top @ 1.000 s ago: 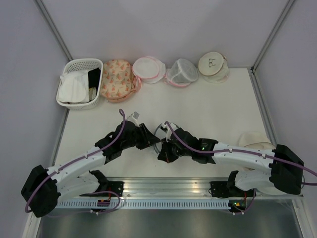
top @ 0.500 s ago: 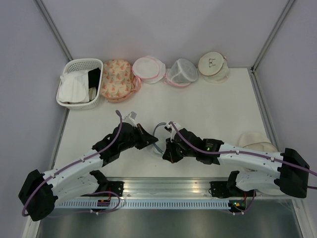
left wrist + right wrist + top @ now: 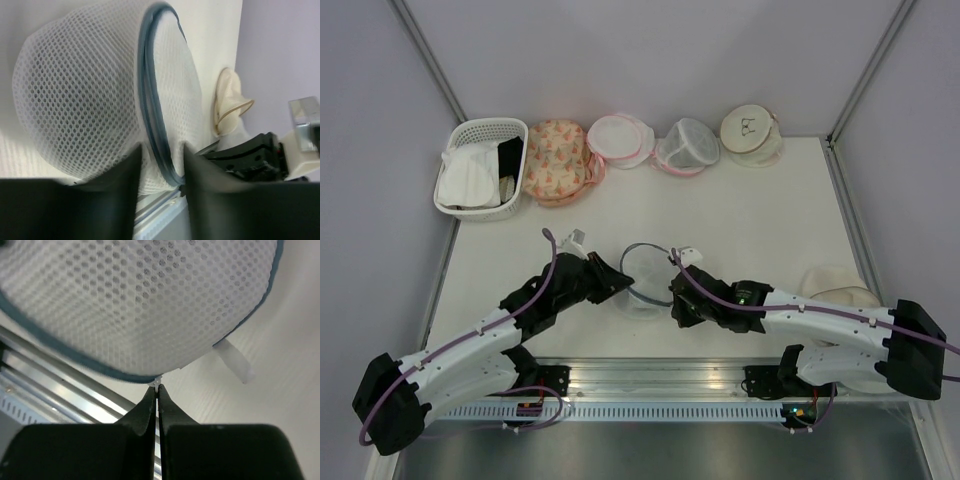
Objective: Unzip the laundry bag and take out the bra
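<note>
Right gripper point(image 3: 156, 390): jaws pressed together, pinching a tiny white tab at the dark rim of the laundry bag point(image 3: 145, 305) — likely the zipper pull, too small to confirm. The bag's mesh body bulges just beyond the fingertips, and a white fabric loop point(image 3: 234, 360) sticks out to their right.

Left gripper point(image 3: 160, 165): jaws slightly apart, straddling the grey-blue zipper rim point(image 3: 152, 115); whether the pads actually press on it cannot be told. The mesh drum spreads to the left of the fingers (nothing black shows through it in this view).

From overhead, the bag point(image 3: 645, 272) sits between the two grippers, left point(image 3: 623, 283) and right point(image 3: 677, 295), near the front of the table point(image 3: 760, 215).

Well beyond both grippers, along the far edge: a white basket point(image 3: 485, 133) with cloth, a floral pink bag point(image 3: 558, 160), two pink-trimmed mesh bags point(image 3: 620, 140) — and a round cream bag point(image 3: 752, 132). A cream item point(image 3: 835, 282) lies beside the right arm.
</note>
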Robot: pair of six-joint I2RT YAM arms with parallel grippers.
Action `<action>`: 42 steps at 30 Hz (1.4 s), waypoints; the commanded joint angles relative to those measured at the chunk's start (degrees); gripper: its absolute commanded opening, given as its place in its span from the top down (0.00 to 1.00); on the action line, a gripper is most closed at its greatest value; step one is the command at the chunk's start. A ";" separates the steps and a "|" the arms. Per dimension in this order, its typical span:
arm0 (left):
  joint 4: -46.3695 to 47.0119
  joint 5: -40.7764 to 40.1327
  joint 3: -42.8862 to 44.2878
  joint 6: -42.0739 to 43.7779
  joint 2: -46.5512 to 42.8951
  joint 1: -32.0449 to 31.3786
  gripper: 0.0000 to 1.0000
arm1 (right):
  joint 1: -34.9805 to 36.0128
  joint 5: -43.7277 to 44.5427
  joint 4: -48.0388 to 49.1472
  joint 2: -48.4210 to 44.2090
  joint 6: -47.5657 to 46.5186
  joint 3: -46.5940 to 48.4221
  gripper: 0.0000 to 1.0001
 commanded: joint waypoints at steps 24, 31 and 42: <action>20.14 -9.40 -20.60 0.69 -7.09 0.50 0.17 | -4.15 9.60 -6.22 3.34 2.60 -1.76 1.00; 37.83 -3.16 -19.30 1.75 8.10 0.50 0.24 | -4.16 7.67 -4.28 2.98 1.90 -2.81 1.00; 43.30 0.80 -15.87 0.95 17.20 0.50 0.79 | -4.24 6.52 -2.25 2.72 1.54 -3.61 0.99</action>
